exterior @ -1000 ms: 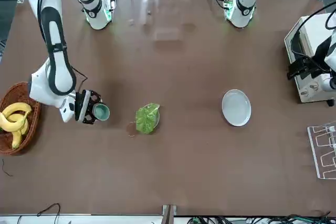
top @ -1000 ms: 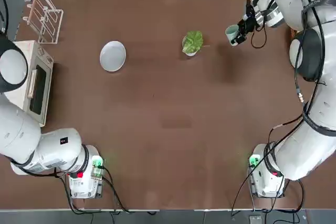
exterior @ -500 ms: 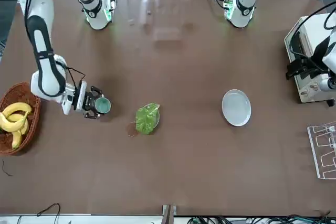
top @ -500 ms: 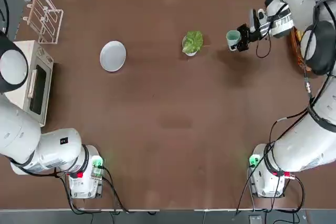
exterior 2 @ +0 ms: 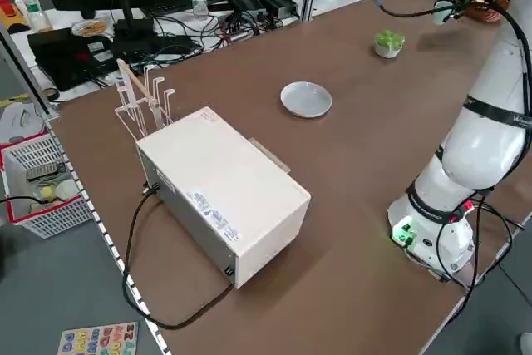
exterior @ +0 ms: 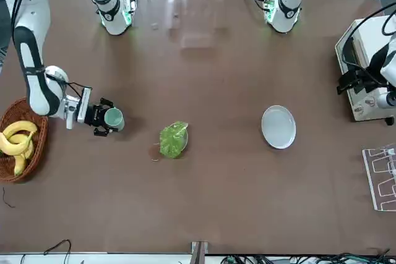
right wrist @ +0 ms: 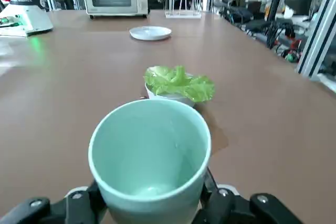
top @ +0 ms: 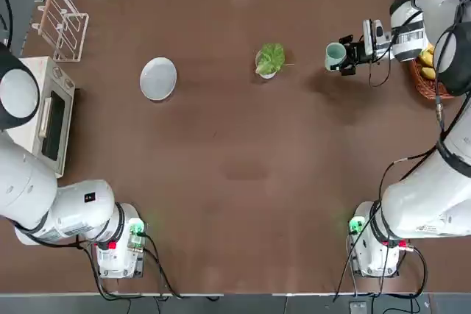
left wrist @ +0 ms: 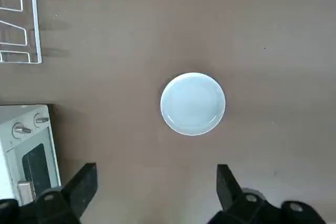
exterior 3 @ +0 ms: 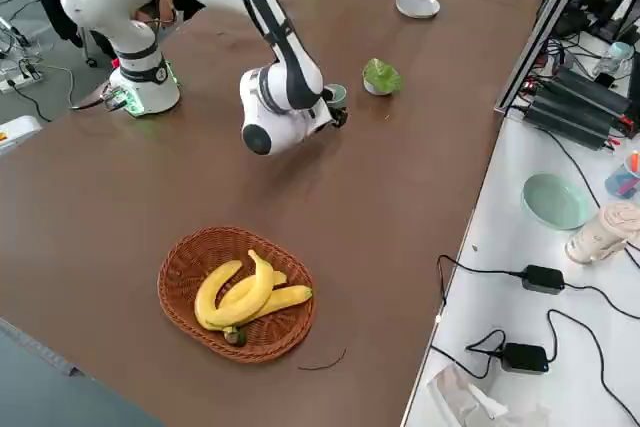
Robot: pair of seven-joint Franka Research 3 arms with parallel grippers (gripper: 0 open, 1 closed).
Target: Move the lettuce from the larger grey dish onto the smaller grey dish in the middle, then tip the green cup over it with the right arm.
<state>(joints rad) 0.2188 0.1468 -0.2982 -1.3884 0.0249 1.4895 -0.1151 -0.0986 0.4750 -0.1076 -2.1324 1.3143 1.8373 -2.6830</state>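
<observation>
The right gripper (right wrist: 149, 203) grips the cup (right wrist: 152, 156), reaching in from the counter's (top: 243, 182) right side, the cup upright with its mouth facing up. The left gripper (left wrist: 157, 182) hangs open near the oven (top: 51, 119). Bare counter lies between cup and bowl (right wrist: 194, 102), and between bowl and plate (top: 158, 79). The lettuce sits in the bowl, just beyond the cup; the plate lies farther left.
</observation>
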